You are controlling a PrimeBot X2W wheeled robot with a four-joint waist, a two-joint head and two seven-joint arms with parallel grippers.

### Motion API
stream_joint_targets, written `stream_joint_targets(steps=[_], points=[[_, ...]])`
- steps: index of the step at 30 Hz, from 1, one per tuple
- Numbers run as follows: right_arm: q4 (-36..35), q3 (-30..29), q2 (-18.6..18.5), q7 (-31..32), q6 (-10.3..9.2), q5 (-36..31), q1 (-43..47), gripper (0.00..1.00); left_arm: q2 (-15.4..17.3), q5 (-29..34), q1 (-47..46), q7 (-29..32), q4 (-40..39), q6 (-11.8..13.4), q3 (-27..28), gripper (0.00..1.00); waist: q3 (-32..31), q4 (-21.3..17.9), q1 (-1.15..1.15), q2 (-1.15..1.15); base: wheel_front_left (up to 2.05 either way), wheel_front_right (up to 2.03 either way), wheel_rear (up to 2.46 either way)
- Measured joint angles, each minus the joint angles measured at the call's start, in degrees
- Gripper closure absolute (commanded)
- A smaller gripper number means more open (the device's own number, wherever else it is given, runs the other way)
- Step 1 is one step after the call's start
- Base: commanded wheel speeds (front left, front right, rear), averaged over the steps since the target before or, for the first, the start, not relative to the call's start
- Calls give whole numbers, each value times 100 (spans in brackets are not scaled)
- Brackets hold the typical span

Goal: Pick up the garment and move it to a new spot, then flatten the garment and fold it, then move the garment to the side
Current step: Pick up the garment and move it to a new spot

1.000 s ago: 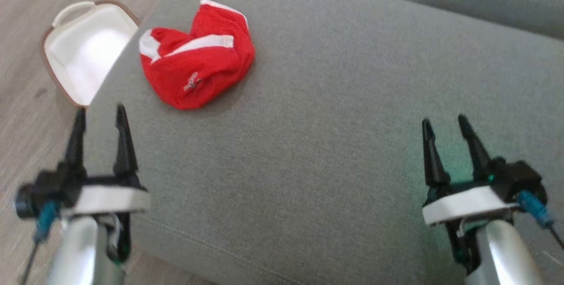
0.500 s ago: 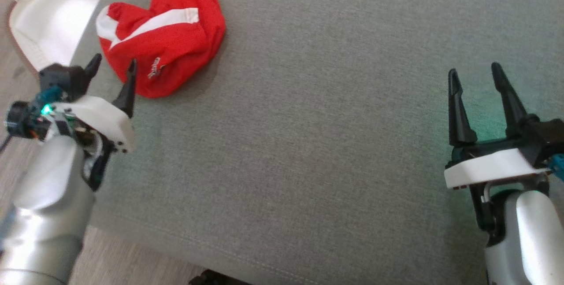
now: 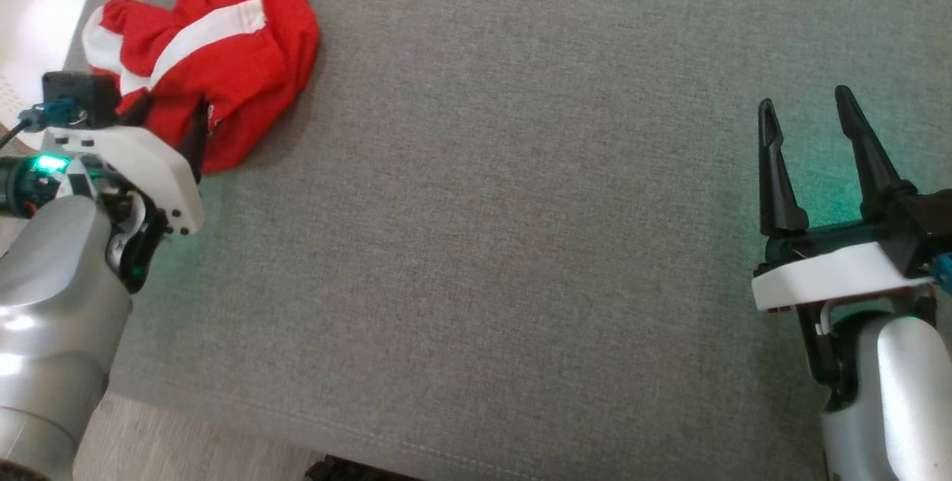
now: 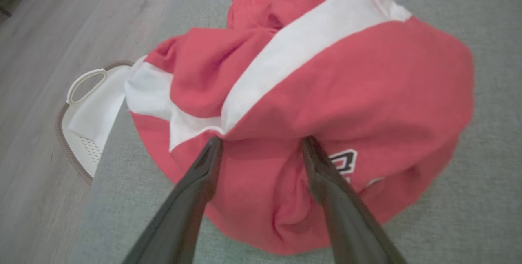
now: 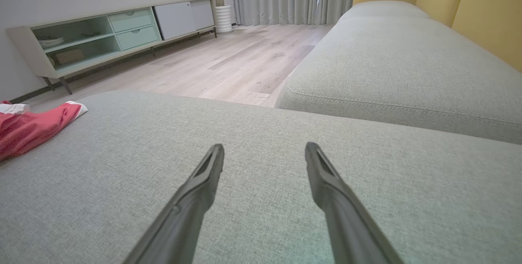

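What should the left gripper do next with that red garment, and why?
Probably close the left gripper: its open fingers are pressed into the crumpled red garment, cloth bulging between them, so a pinch should secure it for lifting.

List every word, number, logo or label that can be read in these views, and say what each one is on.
On the red and white garment: one white, black-outlined character, perhaps "8" or "3". It is half hidden behind a finger of the left gripper, so it cannot be read for sure.
On the white basket and the grey sofa cushion: no text to read.
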Motion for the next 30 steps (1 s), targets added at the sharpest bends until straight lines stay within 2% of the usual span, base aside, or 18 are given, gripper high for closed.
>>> stream_joint_targets(steps=[1,2,4,7,12,14,17,25,28,30], points=[[-18,-1,0,5,0,-4,0,0,9,-109,-29,46,30,0,-92,29,20,-18,0,0,0,0,0],[-27,-1,0,29,0,-4,-1,0,18,-219,-53,86,33,0,-196,100,35,-33,0,0,0,0,0],[-29,-8,0,32,0,-4,-1,0,42,-344,-97,-22,29,0,-374,100,49,-53,0,0,0,0,0],[-15,-13,0,30,0,-2,-1,0,114,-331,-214,-575,105,0,-508,100,6,-62,0,0,0,0,0],[188,34,0,-110,0,145,-2,0,232,14,-677,-1728,398,8,-515,100,-216,-82,-1,0,0,0,0],[283,43,0,-186,0,233,-2,0,238,135,-832,-1975,409,60,-514,100,-342,-99,-1,0,0,0,0],[425,47,0,-320,0,363,-2,0,271,354,-959,-2121,263,170,-513,100,-541,-136,-1,0,0,0,0],[844,94,1,-689,0,744,-1,0,308,1056,-1013,-2181,-1146,515,-541,100,-1032,-403,-2,0,0,0,0],[964,140,2,-795,0,864,-1,0,219,1139,-929,-2186,-1595,569,-710,100,-1124,-578,-2,0,0,0,0],[1018,158,2,-851,0,915,-2,0,57,1152,-787,-2184,-1860,692,-821,100,-1166,-704,-2,0,0,0,0]])
